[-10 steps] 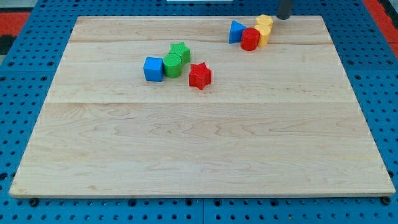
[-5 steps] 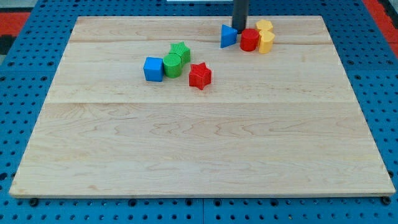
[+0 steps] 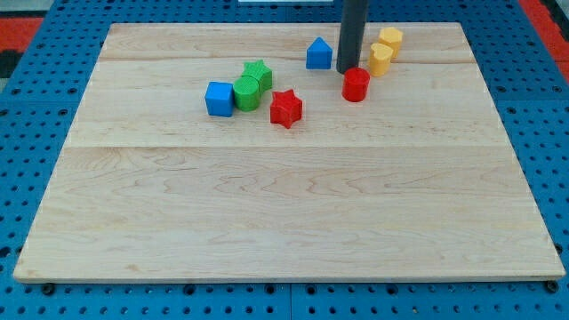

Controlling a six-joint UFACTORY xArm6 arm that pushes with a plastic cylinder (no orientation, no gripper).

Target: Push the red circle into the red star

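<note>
The red circle (image 3: pixel 356 84) is a short red cylinder in the upper right part of the wooden board (image 3: pixel 284 213). The red star (image 3: pixel 285 108) lies to its left and slightly lower, with a gap of bare wood between them. My tip (image 3: pixel 348 71) comes down from the view's top and stands right behind the red circle, at its upper left edge, touching it or nearly so.
A blue block with a pointed top (image 3: pixel 318 54) sits left of the rod. Two yellow blocks (image 3: pixel 380 59) (image 3: pixel 389 39) sit to its right. A blue cube (image 3: pixel 219 99), a green cylinder (image 3: pixel 246 92) and a green star (image 3: pixel 258 73) cluster left of the red star.
The rod moved down the view between the blue block and the red circle. The red circle slid toward the view's bottom, away from the yellow blocks. The blue block shifted left.
</note>
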